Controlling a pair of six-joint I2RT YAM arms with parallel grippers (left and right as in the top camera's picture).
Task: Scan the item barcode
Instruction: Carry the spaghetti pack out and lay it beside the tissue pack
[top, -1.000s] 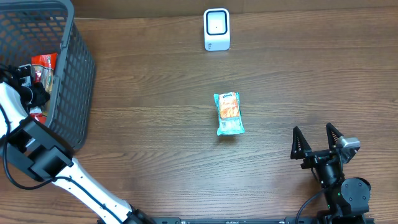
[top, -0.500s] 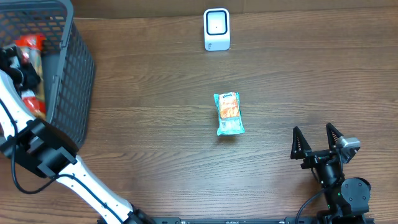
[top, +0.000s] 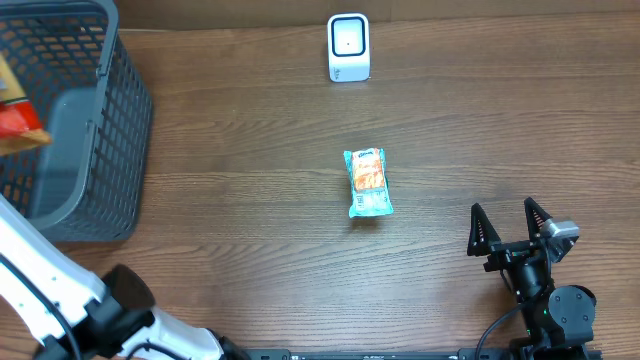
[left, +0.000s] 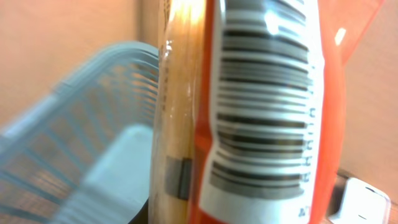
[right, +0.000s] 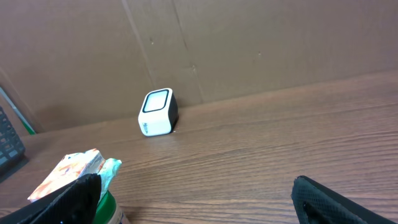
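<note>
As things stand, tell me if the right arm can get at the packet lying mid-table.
Probably yes: the right hand is open, with only bare table between it and the packet.

The left arm (top: 40, 285) rose steeply past the left edge, its gripper pinched tight on an orange packet (left: 267, 112). The right gripper (top: 503, 206) sat low, pointing forward, jaws spread wide and empty.

White scanner (right: 157, 112) upright on wooden table (right: 267, 155), close to cardboard wall (right: 261, 43). Orange-teal packet (right: 73, 169) lower left, partly behind one dark finger. Right gripper (right: 196, 186) spread wide.
</note>
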